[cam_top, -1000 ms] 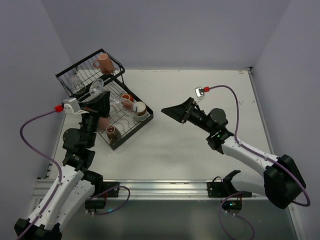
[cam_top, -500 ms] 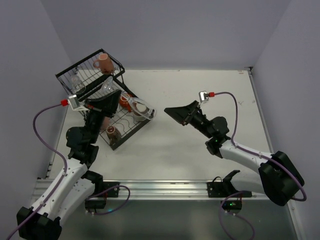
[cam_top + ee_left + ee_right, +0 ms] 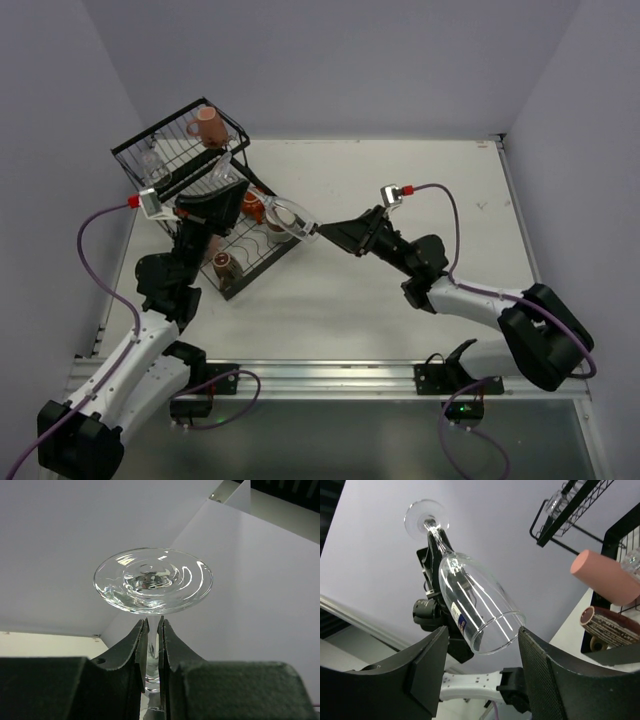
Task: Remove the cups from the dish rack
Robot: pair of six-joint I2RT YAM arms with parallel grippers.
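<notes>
My left gripper (image 3: 234, 184) is shut on the stem of a clear stemmed glass (image 3: 285, 218), held above the black dish rack (image 3: 165, 160) with its bowl pointing right. In the left wrist view the jaws of that gripper (image 3: 152, 622) pinch the stem just under the round foot (image 3: 152, 580). My right gripper (image 3: 322, 232) is open, and the glass's rim (image 3: 497, 632) lies between its fingers (image 3: 427, 665). The right finger is at the rim and the left finger stands apart from it. A pink mug (image 3: 208, 127) sits in the raised basket.
A salmon tumbler (image 3: 607, 577) and a brown cup (image 3: 605, 625) stay in the rack's tray. An orange-red mug (image 3: 252, 205) and a brown cup (image 3: 224, 264) also stand there. Another clear glass (image 3: 152, 160) lies in the basket. White table (image 3: 420, 190) stretches to the right.
The left arm has swung the glass slightly to the right, still above the rack. The right arm has reached left until its fingers flank the rim, narrowing slightly.
</notes>
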